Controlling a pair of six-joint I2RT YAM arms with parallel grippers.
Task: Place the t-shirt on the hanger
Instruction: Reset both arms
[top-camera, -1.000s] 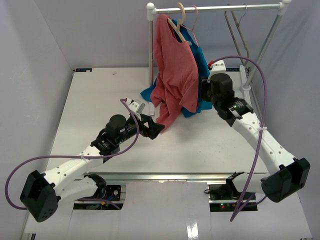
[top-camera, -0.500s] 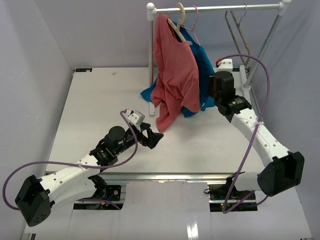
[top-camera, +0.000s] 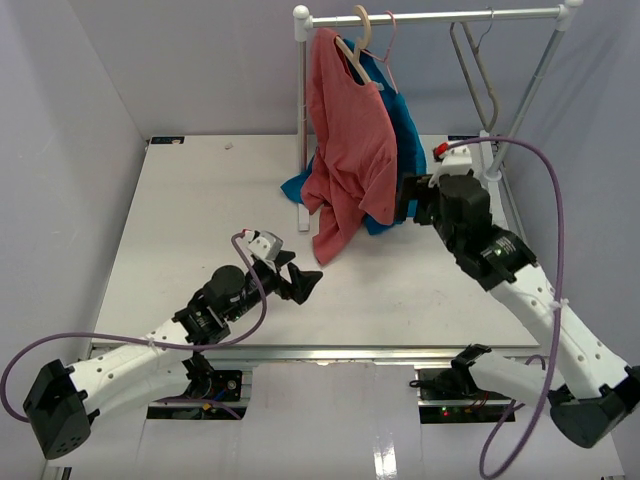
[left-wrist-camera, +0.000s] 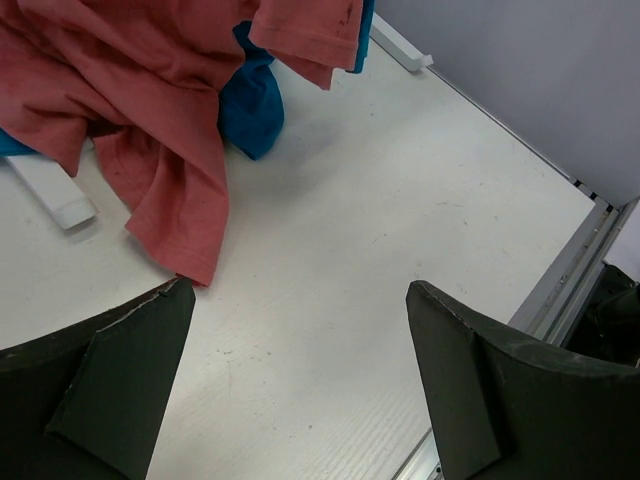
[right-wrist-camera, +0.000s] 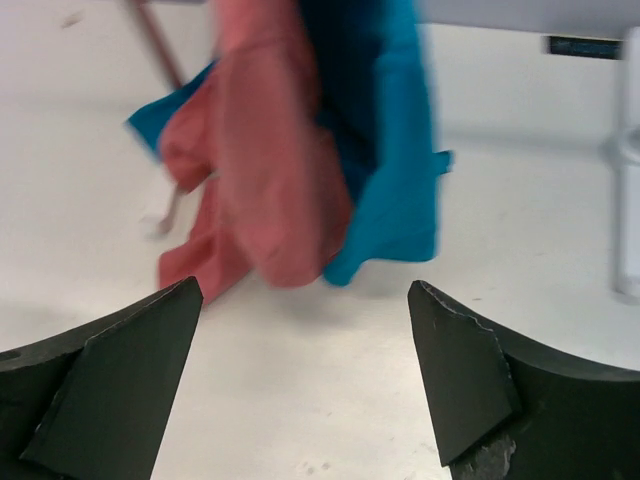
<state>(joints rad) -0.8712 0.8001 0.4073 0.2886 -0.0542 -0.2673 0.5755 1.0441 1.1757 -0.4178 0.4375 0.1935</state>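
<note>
Left arm (top-camera: 140, 362) is reaching from its base toward 1 o'clock; left gripper (top-camera: 298, 281) is hovering well above the table, jaws spread wide, gripping nothing. Right arm (top-camera: 545, 305) is extending toward 11 o'clock; right gripper (top-camera: 408, 200) is likewise gaping, empty.

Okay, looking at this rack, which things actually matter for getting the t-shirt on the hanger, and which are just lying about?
Part of the job:
- red t-shirt
- beige wooden hanger, which the shirt hangs from

Just there:
- blue t-shirt, behind the red one
- thin pink hanger
- grey hanger, bare
</note>
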